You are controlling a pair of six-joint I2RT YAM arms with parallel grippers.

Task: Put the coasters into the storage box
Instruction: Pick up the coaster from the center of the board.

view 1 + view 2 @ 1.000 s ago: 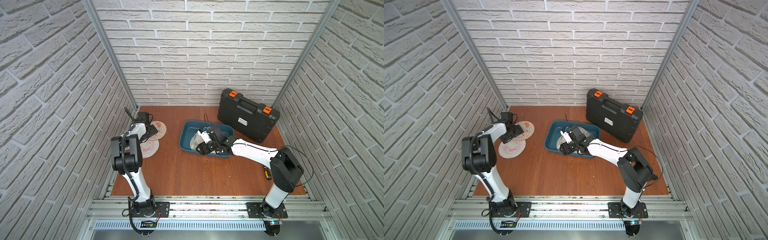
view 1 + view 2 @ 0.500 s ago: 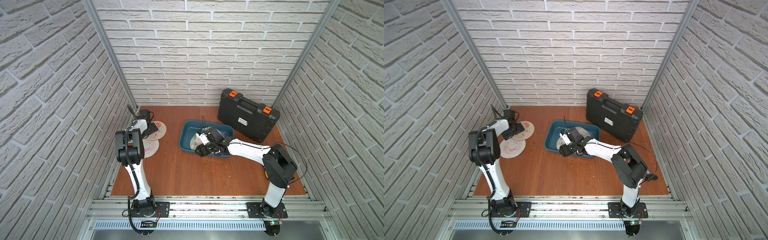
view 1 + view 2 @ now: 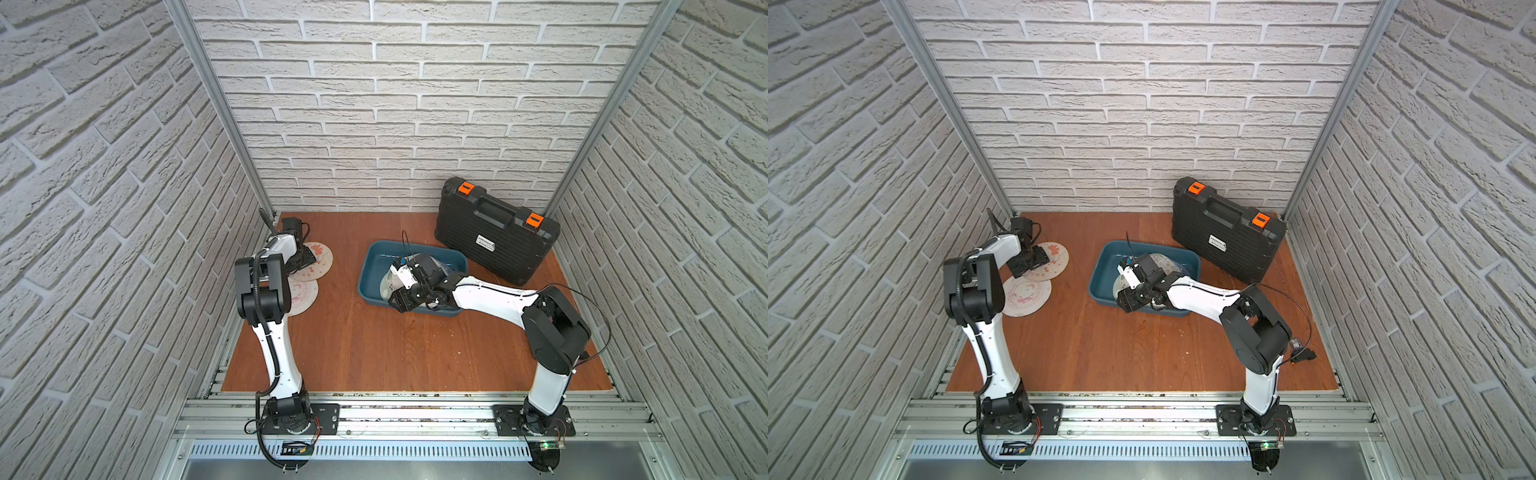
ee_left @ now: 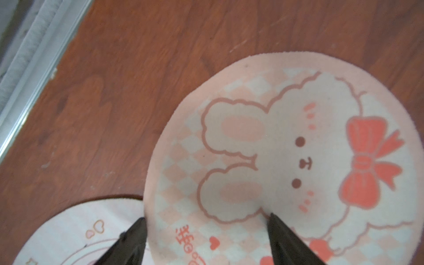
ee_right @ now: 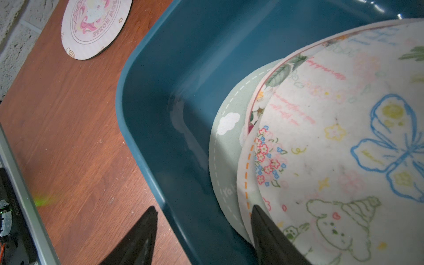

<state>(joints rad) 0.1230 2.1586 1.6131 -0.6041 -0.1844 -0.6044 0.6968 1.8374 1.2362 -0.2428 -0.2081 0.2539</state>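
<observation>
Two coasters lie on the table at the far left: a pink rabbit coaster (image 3: 323, 257) (image 3: 1059, 257) (image 4: 298, 149) overlaps a pale unicorn coaster (image 3: 304, 294) (image 3: 1026, 297) (image 4: 68, 229) (image 5: 94, 25). My left gripper (image 3: 309, 261) (image 3: 1043, 261) (image 4: 206, 227) is down on the rabbit coaster's edge, open, with one fingertip (image 4: 275, 224) on the print and the other at the rim. The teal storage box (image 3: 376, 257) (image 3: 1104, 266) (image 5: 183, 68) holds several stacked coasters (image 5: 332, 149). My right gripper (image 3: 394, 299) (image 3: 1122, 301) (image 5: 204, 208) is open astride the box's front wall.
A black case (image 3: 494, 237) (image 3: 1225, 237) with orange latches stands at the back right, close behind the box. A metal rail (image 4: 29, 57) borders the table just left of the two loose coasters. Brick walls close in three sides.
My left gripper's jaws have narrowed over the rabbit coaster and that arm's elbow has swung. The right gripper has shifted slightly towards the box's front left corner.
</observation>
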